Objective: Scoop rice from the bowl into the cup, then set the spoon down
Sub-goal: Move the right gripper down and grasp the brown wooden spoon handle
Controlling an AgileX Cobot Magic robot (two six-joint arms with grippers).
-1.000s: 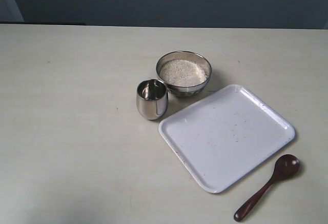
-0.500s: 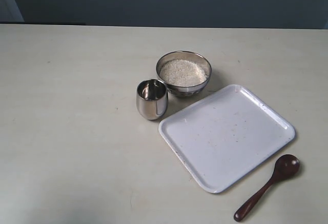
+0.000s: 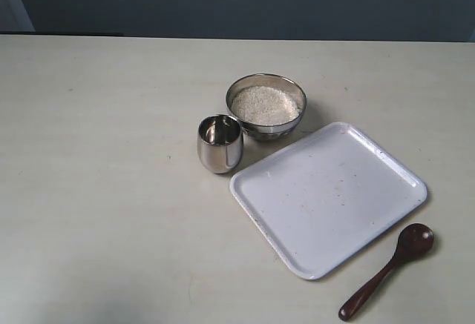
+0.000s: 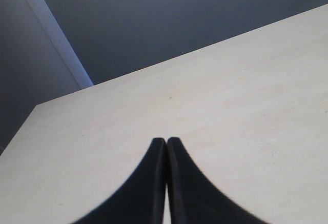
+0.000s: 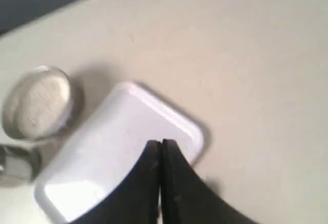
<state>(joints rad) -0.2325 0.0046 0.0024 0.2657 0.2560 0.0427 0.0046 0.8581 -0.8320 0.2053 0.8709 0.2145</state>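
Observation:
The steel bowl (image 3: 266,106) stands mid-table, filled with white rice (image 3: 265,104). Just left and in front of it stands the small steel cup (image 3: 220,143), upright. The dark wooden spoon (image 3: 389,268) lies on the table at the front right, beyond the tray's corner, its oval bowl pointing away from the front edge. Neither arm shows in the exterior view. My left gripper (image 4: 166,141) is shut over bare tabletop, holding nothing. My right gripper (image 5: 161,143) is shut and empty above the tray; the bowl (image 5: 37,103) and part of the cup (image 5: 18,163) show blurred in its view.
A white rectangular tray (image 3: 327,196), also seen as the tray (image 5: 115,142), lies tilted between the bowl and the spoon. The pale table (image 3: 96,190) runs back to a dark wall. The table's far edge (image 4: 205,49) shows in the left wrist view.

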